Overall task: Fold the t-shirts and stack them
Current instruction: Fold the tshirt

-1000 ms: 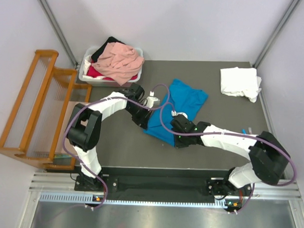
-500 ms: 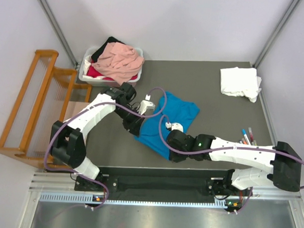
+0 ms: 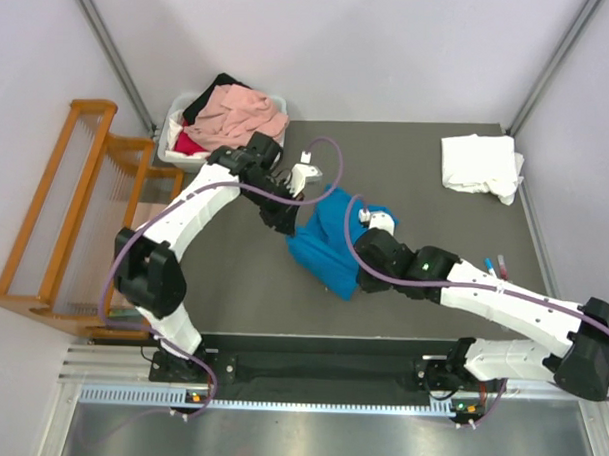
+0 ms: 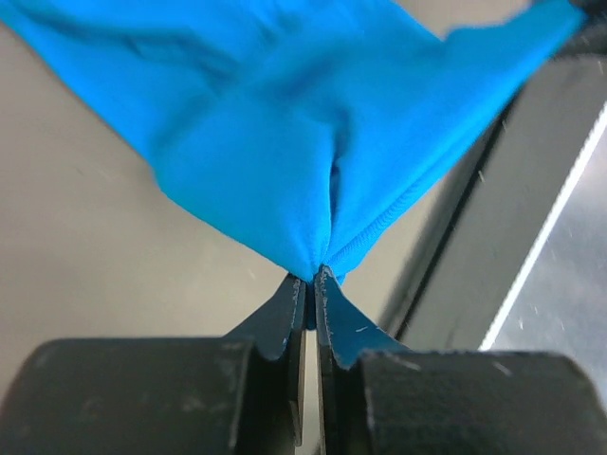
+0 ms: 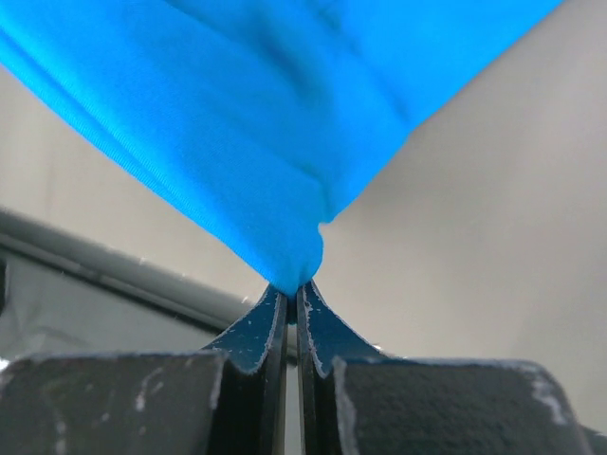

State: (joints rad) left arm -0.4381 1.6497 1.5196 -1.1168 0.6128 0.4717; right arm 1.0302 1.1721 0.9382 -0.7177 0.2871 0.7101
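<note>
Left gripper [image 3: 288,219] is pinched shut on a fold of the blue t-shirt [image 3: 324,247]. In the left wrist view its jaws meet on a hemmed edge and the cloth fans away from the tips. The right gripper [image 3: 363,222] is likewise closed on the same shirt, with a bunched corner caught between its jaws in the right wrist view.

The shirt hangs gathered between the two grippers at the middle of the counter [image 3: 435,218]. The left gripper is at its left side and the right gripper at its near right side, the two close together.

The shirt's near end lies close to the counter's near edge. Bare counter stretches to the right as far as a folded white t-shirt [image 3: 479,164] in the far right corner, well apart from the blue one. At the far left corner sits a white tub [image 3: 171,145] heaped with a salmon-pink t-shirt [image 3: 247,111], and a wooden rack [image 3: 75,220] stands off the left edge.

The bunched shirt's long axis runs roughly from far right to near left.
</note>
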